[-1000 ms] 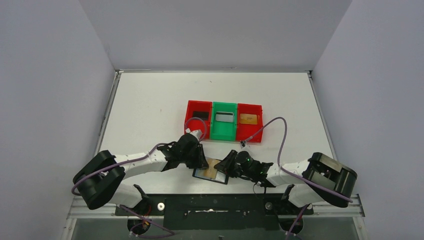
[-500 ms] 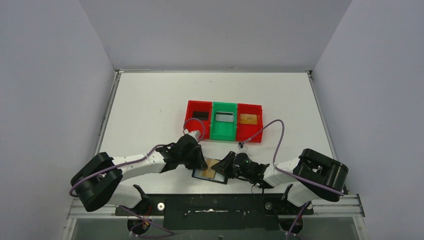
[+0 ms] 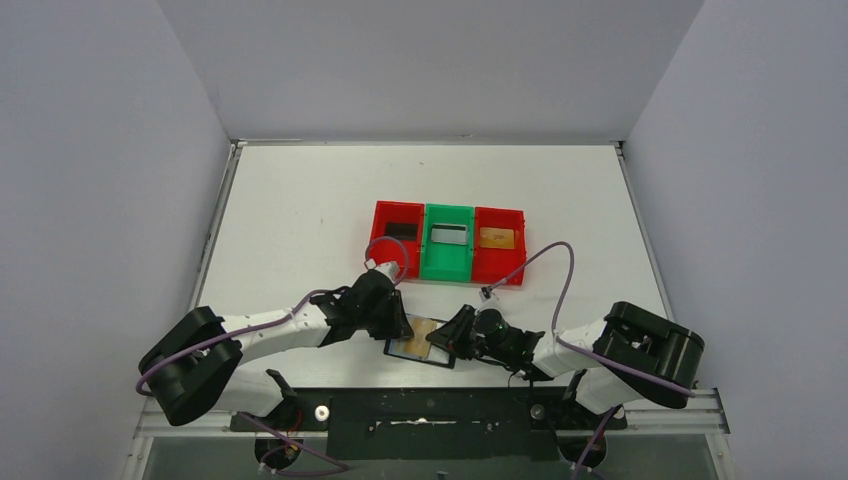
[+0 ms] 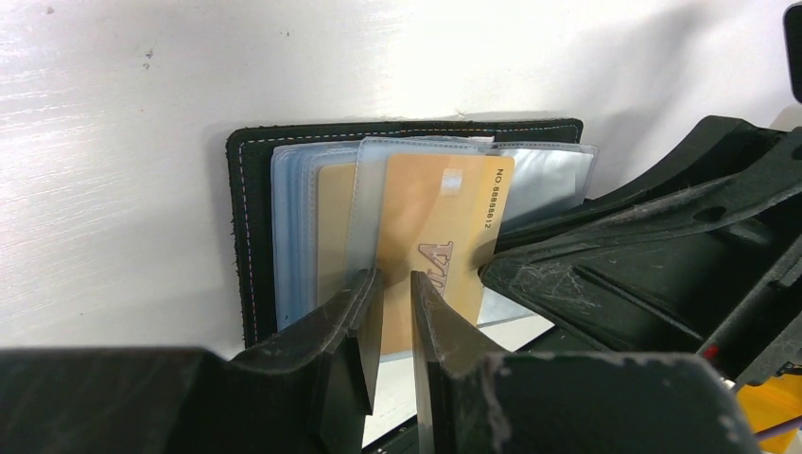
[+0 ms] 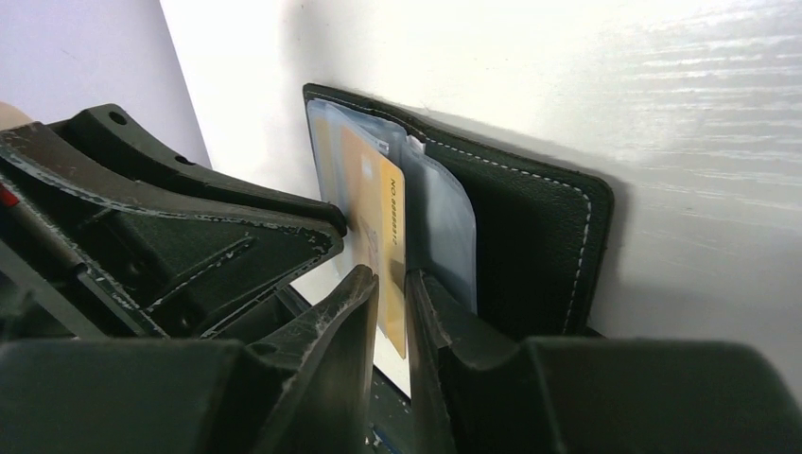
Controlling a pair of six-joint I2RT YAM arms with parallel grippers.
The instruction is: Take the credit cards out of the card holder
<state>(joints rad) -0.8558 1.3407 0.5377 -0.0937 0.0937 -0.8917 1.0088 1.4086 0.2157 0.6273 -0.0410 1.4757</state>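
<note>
While the card holder [image 4: 248,236] lies open at the table's [image 3: 300,220] near edge, I see the right gripper [image 5: 390,303] clamped on a gold credit card [image 4: 444,227], left gripper [image 4: 397,303] nearly closed against it, grip unclear.

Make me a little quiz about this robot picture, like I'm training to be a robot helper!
1. True or false: the wallet lies open.
2. What colour is the middle tray? A red, B green, C blue.
3. Fill in: the front card in the wallet is coloured ____.
Key: 1 true; 2 B; 3 gold.
</note>
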